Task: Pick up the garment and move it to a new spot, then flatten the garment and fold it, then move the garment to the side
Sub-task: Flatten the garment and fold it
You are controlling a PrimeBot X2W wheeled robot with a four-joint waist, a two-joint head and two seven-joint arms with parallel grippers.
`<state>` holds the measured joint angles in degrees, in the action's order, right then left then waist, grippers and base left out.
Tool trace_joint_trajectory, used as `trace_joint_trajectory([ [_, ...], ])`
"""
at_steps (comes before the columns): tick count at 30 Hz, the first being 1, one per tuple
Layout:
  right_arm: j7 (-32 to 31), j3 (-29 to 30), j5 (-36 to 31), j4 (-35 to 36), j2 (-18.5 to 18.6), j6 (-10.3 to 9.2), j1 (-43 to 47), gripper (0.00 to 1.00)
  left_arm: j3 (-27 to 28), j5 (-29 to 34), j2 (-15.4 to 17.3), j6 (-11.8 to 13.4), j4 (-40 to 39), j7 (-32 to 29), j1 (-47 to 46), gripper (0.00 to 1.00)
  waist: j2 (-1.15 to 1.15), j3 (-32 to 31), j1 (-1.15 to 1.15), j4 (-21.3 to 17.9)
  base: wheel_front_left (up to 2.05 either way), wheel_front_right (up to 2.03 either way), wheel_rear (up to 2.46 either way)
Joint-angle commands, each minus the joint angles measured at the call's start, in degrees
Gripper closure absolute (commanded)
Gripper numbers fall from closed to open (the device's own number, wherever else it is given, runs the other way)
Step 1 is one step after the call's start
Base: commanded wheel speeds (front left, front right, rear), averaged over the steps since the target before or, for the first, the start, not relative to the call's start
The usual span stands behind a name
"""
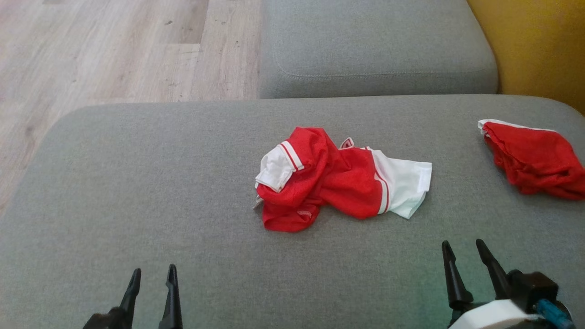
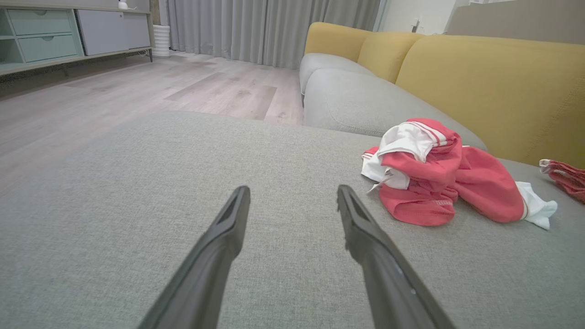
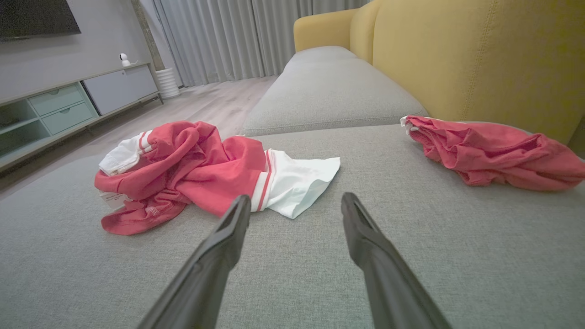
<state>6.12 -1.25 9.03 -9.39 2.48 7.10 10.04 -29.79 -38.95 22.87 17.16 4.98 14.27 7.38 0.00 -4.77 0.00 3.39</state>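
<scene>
A crumpled red garment [image 1: 338, 180] with white sleeves lies in a heap at the middle of the grey cushion [image 1: 137, 192]. The left wrist view has the garment [image 2: 448, 178] to the right of the fingers, and the right wrist view has the garment [image 3: 196, 169] ahead and to the left. My left gripper [image 1: 153, 273] stands open at the lower left, well short of the garment. At the lower right my right gripper [image 1: 464, 246] is open too, nearer the white sleeve, with nothing between its fingers.
A second red cloth [image 1: 534, 157] lies bunched at the cushion's right edge. Another grey seat cushion [image 1: 374, 45] sits behind, with the yellow sofa back [image 1: 534, 45] to the right. Wooden floor [image 1: 114, 50] lies beyond the cushion's left and far edges.
</scene>
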Motion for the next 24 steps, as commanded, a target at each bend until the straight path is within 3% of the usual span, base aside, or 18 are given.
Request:
trace_joint_trajectory([
  [1, 0.5, -1.4, -0.2, 1.6, 0.4, 0.39, -2.4, 0.0, 1.9, -0.2, 0.8, 0.5, -2.2, 0.2, -2.4, 0.0, 0.0, 0.1, 0.0, -0.1, 0.0, 0.0, 0.0],
  [24, -0.2, 0.0, -0.6, 1.5, 0.4, 0.39, -2.9, 0.0, 1.1, 0.0, 0.9, 1.3, -3.2, -0.5, -3.0, 0.0, 0.0, 1.7, 0.0, 1.7, 0.0, 0.0, 0.0],
])
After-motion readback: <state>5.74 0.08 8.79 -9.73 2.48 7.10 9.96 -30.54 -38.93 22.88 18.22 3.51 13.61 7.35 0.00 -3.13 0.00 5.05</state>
